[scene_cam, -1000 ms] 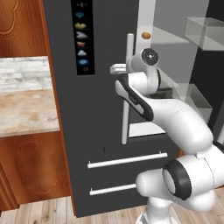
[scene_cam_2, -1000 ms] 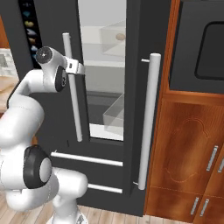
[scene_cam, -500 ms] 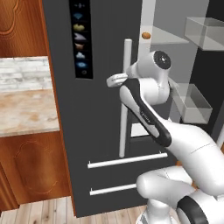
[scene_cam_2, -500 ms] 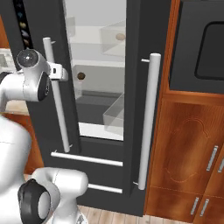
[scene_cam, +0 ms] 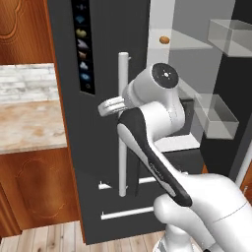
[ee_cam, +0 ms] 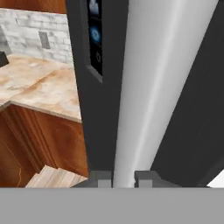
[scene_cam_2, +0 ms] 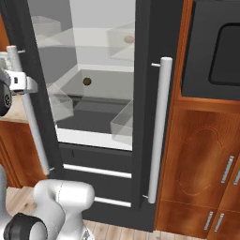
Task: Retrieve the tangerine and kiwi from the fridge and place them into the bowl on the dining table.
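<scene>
My gripper (scene_cam: 114, 105) is shut on the long pale bar handle (scene_cam: 123, 147) of the left door of the dark grey fridge (scene_cam: 69, 147), and that door stands swung open. In the hand view the handle (ee_cam: 148, 87) runs up between my gripper's (ee_cam: 124, 178) two tips. The right base view shows the gripper (scene_cam_2: 19, 81) on the handle (scene_cam_2: 33, 126) at the left edge. Inside, the tangerine (scene_cam_2: 128, 40) sits on an upper shelf and the kiwi (scene_cam_2: 86, 81) on the shelf below. The tangerine (scene_cam: 164, 39) also shows above my arm. The bowl and the dining table are out of view.
Clear bins (scene_cam_2: 124, 122) stand on the fridge shelves and in the door (scene_cam: 216, 115). The right fridge door (scene_cam_2: 143, 117) is open too, with its bar handle (scene_cam_2: 159, 126). A marbled wall counter (scene_cam: 29, 123) lies left of the fridge; wood cabinets (scene_cam_2: 201, 154) and a dark oven (scene_cam_2: 220, 51) are right.
The left fridge door has swung further open with my gripper on its handle, moving left. More of the interior shows, and the kiwi has come into sight.
</scene>
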